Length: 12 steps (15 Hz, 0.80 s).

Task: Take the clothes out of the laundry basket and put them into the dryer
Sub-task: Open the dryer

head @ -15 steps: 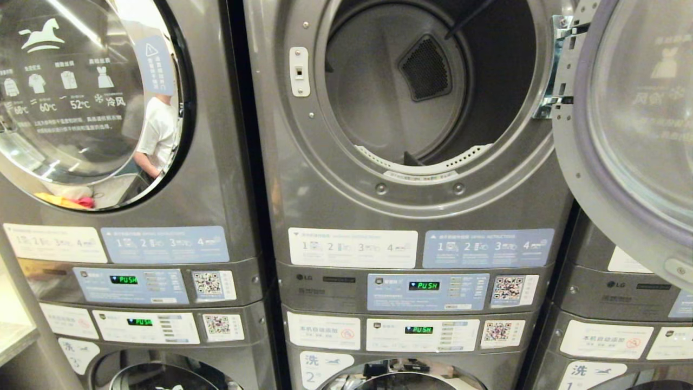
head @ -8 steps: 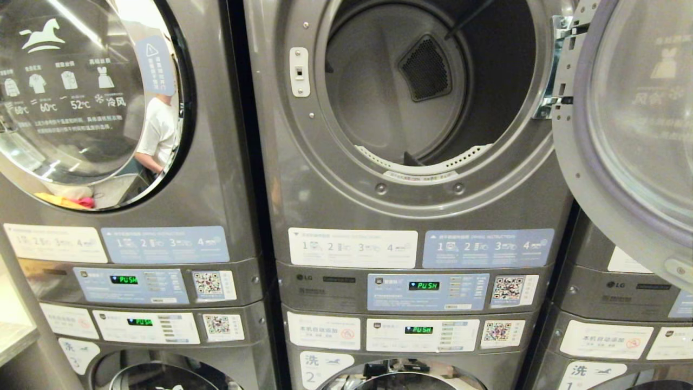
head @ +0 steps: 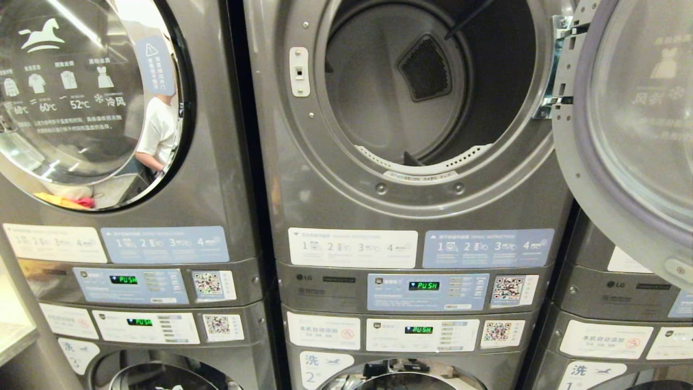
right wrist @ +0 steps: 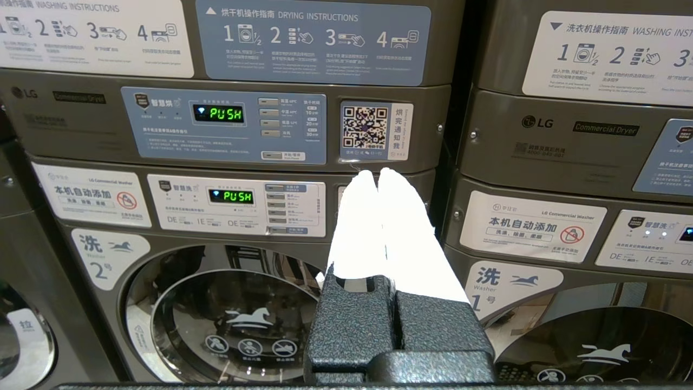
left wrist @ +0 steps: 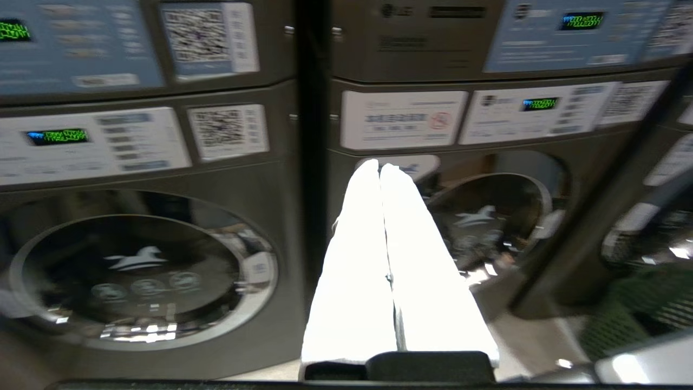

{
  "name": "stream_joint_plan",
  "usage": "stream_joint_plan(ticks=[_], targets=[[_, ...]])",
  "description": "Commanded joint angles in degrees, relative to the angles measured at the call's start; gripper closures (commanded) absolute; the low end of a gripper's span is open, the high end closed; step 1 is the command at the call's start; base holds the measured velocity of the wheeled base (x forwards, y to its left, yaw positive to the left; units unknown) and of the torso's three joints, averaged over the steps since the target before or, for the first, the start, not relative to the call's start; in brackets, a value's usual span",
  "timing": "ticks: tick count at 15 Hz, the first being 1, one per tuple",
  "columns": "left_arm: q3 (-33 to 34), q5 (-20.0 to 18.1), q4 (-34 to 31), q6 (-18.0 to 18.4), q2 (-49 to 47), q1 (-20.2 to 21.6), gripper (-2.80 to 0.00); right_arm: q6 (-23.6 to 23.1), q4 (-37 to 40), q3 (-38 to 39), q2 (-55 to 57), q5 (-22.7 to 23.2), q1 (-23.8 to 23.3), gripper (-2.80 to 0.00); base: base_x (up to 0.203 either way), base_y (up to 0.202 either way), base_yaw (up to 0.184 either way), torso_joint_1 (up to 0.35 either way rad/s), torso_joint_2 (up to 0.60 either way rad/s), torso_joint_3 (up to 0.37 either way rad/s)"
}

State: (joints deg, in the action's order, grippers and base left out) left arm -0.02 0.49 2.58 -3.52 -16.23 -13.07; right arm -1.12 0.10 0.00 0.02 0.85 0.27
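Basket is partly in view, clothes are not; expect them soft, light, best pinched at a bunched fold. Dryer stands open, empty. Your left hand and right hand are closed, holding nothing.

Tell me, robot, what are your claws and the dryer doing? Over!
Left claw shut, empty. Right claw shut, empty. Dryer door open, drum empty. No clothes in sight.

Head view faces the open dryer drum squarely, close. Both wrist views sit lower, facing the washer doors; all share the control panels mid-frame.
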Motion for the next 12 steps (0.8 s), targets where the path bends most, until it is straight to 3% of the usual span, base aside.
stream_joint_plan(ticks=[1, 5, 10, 12], targets=[[0.01, -0.05, -0.28, 2.98, -0.15, 4.07, 0.0, -0.03, -0.01, 0.0, -0.11, 0.1, 0.0, 0.0, 0.0, 0.0, 0.0, 0.0, 0.0, 0.0], [-0.04, -0.64, -2.42, 6.4, 0.71, 12.48, 0.0, -0.03, -0.01, 0.0, -0.11, 0.03, 0.0, 0.0, 0.0, 0.0, 0.0, 0.0, 0.0, 0.0], [0.01, -1.94, -2.48, 7.29, 16.07, 12.73, 0.0, -0.03, -0.01, 0.0, -0.11, 0.03, 0.0, 0.0, 0.0, 0.0, 0.0, 0.0, 0.0, 0.0], [-0.06, -1.46, -2.75, 7.92, 16.23, 12.72, 0.0, -0.03, -0.01, 0.0, -0.11, 0.03, 0.0, 0.0, 0.0, 0.0, 0.0, 0.0, 0.0, 0.0]])
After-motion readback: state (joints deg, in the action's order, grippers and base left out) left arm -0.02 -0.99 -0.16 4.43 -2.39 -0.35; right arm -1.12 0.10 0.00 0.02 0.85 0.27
